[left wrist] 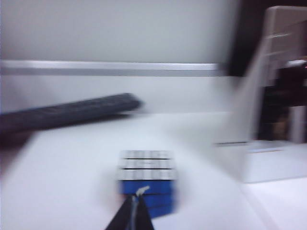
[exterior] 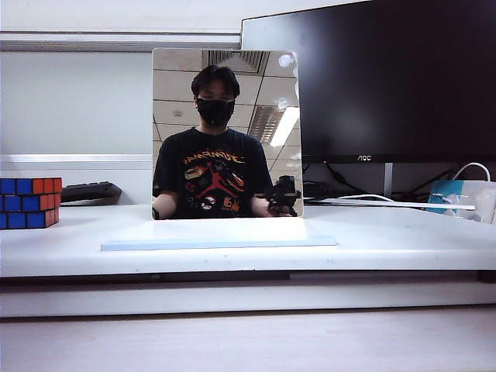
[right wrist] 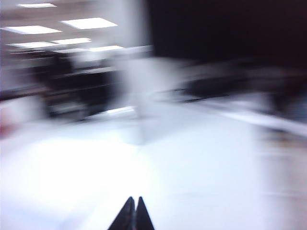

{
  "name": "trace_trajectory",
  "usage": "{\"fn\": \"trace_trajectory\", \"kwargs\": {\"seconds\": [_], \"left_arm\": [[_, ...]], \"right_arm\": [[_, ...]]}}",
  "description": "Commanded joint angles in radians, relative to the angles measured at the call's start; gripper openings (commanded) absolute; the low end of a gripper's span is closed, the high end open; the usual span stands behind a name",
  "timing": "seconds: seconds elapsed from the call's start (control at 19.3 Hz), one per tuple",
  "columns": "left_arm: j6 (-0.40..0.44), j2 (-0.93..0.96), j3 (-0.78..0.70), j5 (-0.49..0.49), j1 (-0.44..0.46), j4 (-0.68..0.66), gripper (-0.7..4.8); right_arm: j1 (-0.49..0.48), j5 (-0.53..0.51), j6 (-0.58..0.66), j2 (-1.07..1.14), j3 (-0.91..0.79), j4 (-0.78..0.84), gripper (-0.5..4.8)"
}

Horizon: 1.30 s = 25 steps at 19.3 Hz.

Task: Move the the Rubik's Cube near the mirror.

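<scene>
The Rubik's Cube (exterior: 29,203) stands on the white table at the far left of the exterior view, blue face forward and red-orange to the side. In the left wrist view the Rubik's Cube (left wrist: 146,184) lies just beyond my left gripper (left wrist: 135,201), whose dark fingers are pressed together with nothing between them. The mirror (exterior: 226,133) stands upright mid-table on a pale-blue base (exterior: 218,236), and the mirror (left wrist: 276,76) shows at one side of the left wrist view. My right gripper (right wrist: 134,201) is shut and empty over bare white table, with the mirror (right wrist: 62,67) blurred ahead.
A black AOC monitor (exterior: 387,81) stands behind the mirror at the right. A dark keyboard (exterior: 89,191) lies behind the cube. Cables and a pale box (exterior: 465,200) sit at the far right. The table's front edge (exterior: 248,267) runs across the view.
</scene>
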Motion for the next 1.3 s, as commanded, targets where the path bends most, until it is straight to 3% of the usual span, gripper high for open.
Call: {"fn": "trace_trajectory", "kwargs": {"seconds": [0.05,0.16,0.26,0.47,0.52,0.62,0.67,0.78,0.88,1.09,1.19,1.3], "left_arm": [[-0.217,0.0,0.002,0.09,0.0,0.003,-0.06],[-0.331,0.001,0.002,0.117,0.0,0.023,-0.06],[-0.382,0.001,0.005,0.171,-0.001,0.081,-0.06],[-0.366,0.018,0.099,0.168,-0.001,0.183,-0.01],[-0.335,0.043,0.146,0.155,-0.001,0.183,0.39],[-0.241,0.164,0.266,0.135,-0.001,0.164,3.51],[-0.176,0.26,0.323,0.135,-0.001,0.167,4.79],[-0.076,0.472,0.393,0.077,-0.001,0.201,4.79],[-0.056,0.719,0.445,-0.003,-0.001,0.263,4.79],[-0.118,1.095,0.569,0.018,-0.002,0.223,4.79],[-0.151,1.222,0.613,0.086,-0.002,0.202,4.79],[-0.191,1.296,0.629,0.086,-0.006,0.181,4.79]], "right_arm": [[0.0,-0.223,0.017,0.0,-0.005,-0.005,-0.01],[0.0,-0.235,0.017,0.0,-0.005,-0.005,-0.01],[0.0,-0.235,0.017,0.0,-0.005,-0.005,-0.01],[0.0,-0.234,0.017,0.0,-0.005,-0.005,-0.01],[0.0,-0.234,0.017,0.0,-0.005,-0.005,-0.01],[0.0,-0.233,0.017,0.0,-0.005,-0.005,-0.01],[0.0,-0.233,0.017,0.0,-0.005,-0.005,-0.01],[0.0,-0.233,0.017,0.0,-0.005,-0.005,-0.01],[0.0,-0.233,0.016,0.0,-0.005,-0.005,-0.01],[-0.001,-0.233,0.017,0.0,-0.005,-0.004,-0.01],[-0.002,-0.233,0.017,0.0,-0.005,-0.004,-0.01],[-0.002,-0.232,0.016,0.0,-0.005,-0.004,-0.01]]}}
